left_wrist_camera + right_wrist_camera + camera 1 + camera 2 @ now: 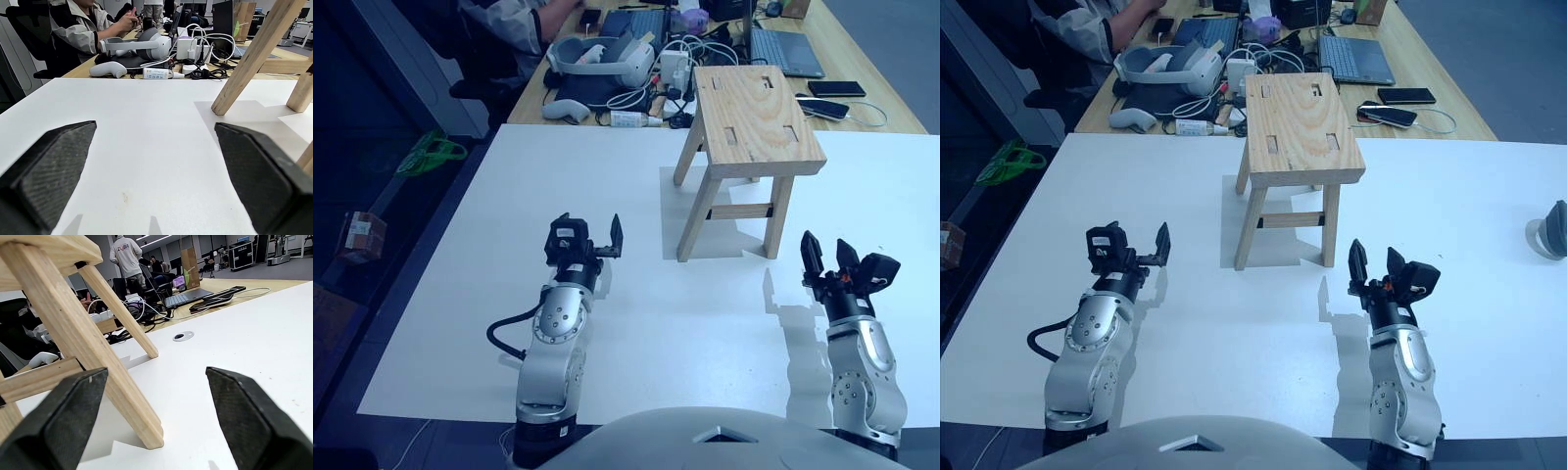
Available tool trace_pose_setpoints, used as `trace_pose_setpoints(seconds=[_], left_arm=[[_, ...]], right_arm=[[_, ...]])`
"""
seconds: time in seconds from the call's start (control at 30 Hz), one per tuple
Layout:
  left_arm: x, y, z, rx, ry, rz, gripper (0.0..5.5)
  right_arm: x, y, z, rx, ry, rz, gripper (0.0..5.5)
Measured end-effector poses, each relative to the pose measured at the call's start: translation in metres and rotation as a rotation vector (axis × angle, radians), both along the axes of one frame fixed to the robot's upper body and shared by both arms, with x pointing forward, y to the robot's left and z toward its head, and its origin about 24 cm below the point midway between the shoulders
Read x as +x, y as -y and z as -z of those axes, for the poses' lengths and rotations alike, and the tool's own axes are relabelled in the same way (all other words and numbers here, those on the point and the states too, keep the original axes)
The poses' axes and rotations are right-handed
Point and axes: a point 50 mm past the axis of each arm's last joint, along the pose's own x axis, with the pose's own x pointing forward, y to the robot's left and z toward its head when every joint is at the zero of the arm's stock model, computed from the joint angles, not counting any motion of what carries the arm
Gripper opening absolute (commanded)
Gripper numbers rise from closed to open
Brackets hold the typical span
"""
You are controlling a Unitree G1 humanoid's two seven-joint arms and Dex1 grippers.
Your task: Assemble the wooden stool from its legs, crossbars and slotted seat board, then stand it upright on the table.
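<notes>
I see the wooden stool point(756, 122) standing upright on its four legs on the white table point(509, 196), slotted seat board on top, a crossbar point(741, 211) between the near legs. My left end effector point(590, 236) sits open and empty, off to the stool's left. My right end effector point(828, 253) is open too, near the stool's front right leg, not touching

Pale bare-wood stool point(754, 132), matt white table point(558, 176)
</notes>
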Motion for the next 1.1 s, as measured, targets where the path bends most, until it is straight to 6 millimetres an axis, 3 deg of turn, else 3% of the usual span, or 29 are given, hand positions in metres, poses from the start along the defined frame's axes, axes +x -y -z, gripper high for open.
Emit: trace_pose_setpoints(seconds=[1.1], left_arm=[[0.010,-0.005,0.003,-0.028,0.014,-0.037,4.48]], right_arm=[[0.010,0.003,0.004,-0.014,0.006,-0.007,3.71]])
